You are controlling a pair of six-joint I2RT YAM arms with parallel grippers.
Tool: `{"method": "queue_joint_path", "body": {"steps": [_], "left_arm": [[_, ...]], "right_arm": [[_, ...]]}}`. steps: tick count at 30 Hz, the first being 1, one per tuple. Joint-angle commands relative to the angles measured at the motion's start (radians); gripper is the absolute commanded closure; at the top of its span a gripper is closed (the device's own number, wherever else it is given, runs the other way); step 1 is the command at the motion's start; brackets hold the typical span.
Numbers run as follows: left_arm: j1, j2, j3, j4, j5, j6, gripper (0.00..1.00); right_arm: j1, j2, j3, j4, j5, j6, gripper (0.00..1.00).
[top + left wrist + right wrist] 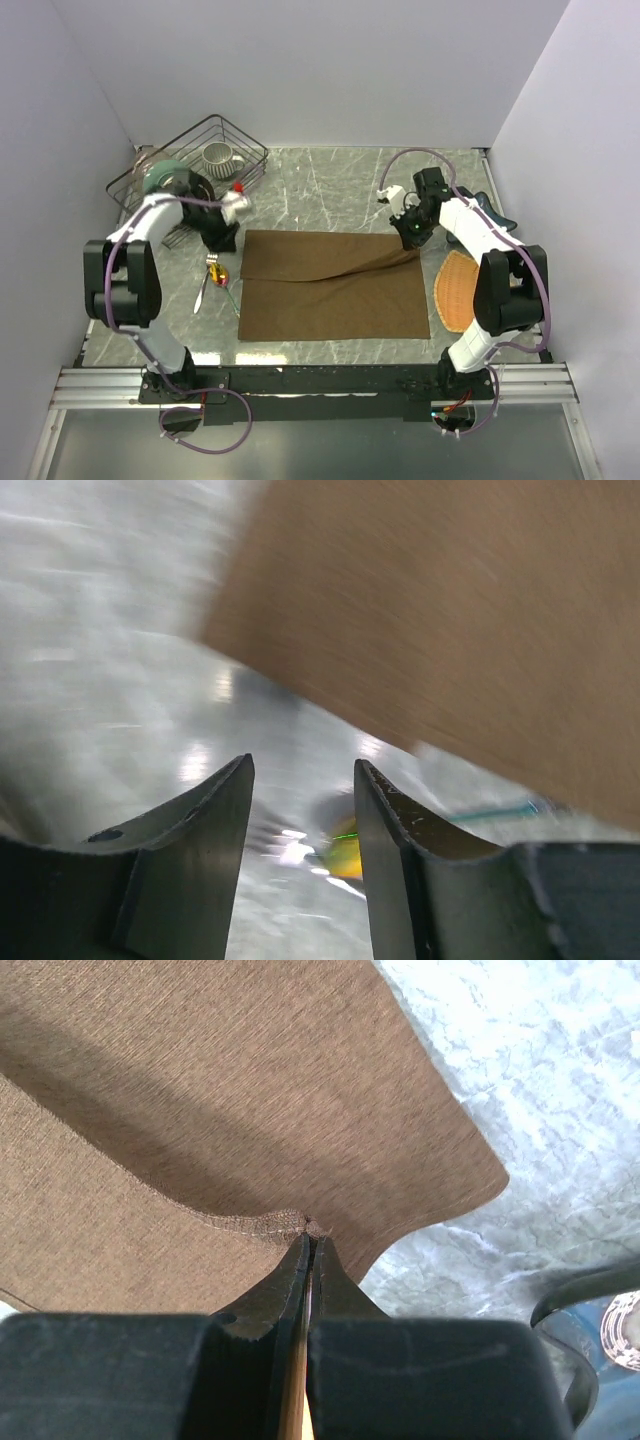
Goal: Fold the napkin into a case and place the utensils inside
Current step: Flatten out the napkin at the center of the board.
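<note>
Flanking the napkin (335, 290): utensils (213, 275) left, woven mat (457, 290) right.

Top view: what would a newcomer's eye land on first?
The big dark-brown napkin spread mid-table, its far right corner pinched up by the right gripper. The left gripper hangs open by the far left corner, with the utensils lying just off the napkin's left edge.

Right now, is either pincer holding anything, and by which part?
The right pincer is shut on the napkin, pinching its hemmed edge near the far right corner. The left pincer is open and holds nothing.
</note>
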Motion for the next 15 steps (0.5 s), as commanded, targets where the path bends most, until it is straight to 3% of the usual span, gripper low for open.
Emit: {"method": "queue_joint_path", "body": {"steps": [1,15], "left_arm": [[-0.09,-0.109,-0.132,-0.025,-0.035,0.25,0.49],[-0.209,-0.11,-0.33,0.18,-0.151,0.246,0.42]], "right_arm": [[-0.005,0.012,0.043,-0.029,-0.012,0.022,1.0],[-0.007,0.02,0.022,-0.03,-0.011,0.05,1.0]]}}
